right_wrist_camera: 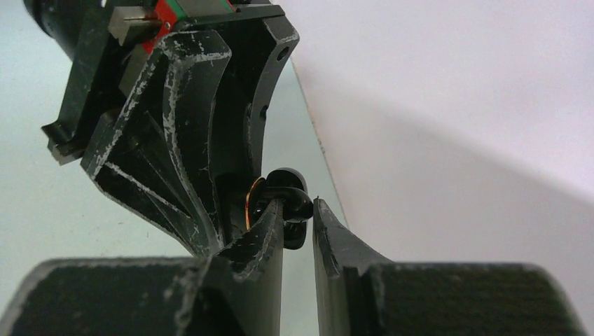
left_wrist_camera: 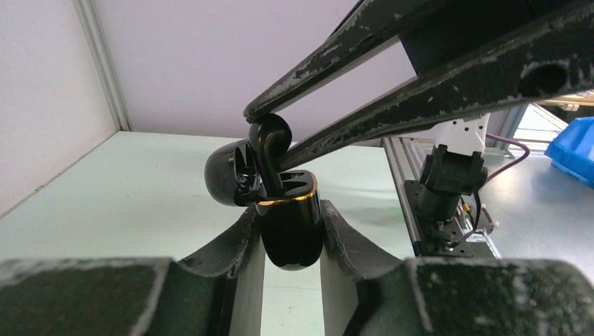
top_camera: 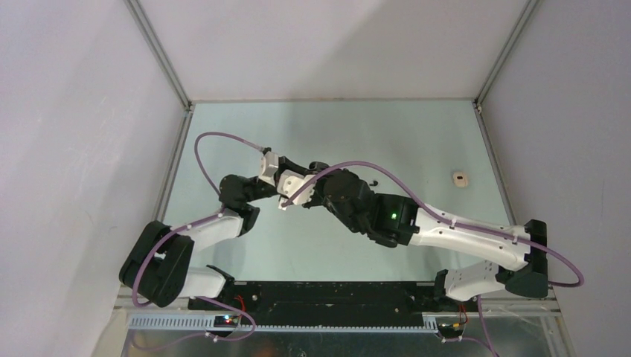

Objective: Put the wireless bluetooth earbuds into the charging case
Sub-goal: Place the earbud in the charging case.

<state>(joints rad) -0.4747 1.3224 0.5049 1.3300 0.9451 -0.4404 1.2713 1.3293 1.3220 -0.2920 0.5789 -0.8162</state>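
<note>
Left gripper (left_wrist_camera: 289, 210) is clamping the glossy black, gold-rimmed charging case (left_wrist_camera: 291, 241). Right gripper (right_wrist_camera: 298, 210) is pinching a black stemmed earbud (left_wrist_camera: 270, 136) at the case's 12 o'clock, its stem meeting the rim. Lowering it straight and gently seems best.

White-and-black arms (top_camera: 461, 230) trailing purple cables (top_camera: 223, 134) — black fingers (left_wrist_camera: 340, 234) scuffed grey, a green light (top_camera: 392, 216), perhaps a status LED.

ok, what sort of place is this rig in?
Probably a lab test cell, not a home: plain white panel walls on aluminium posts, a pale-green table, and a blue bin beside it.
</note>
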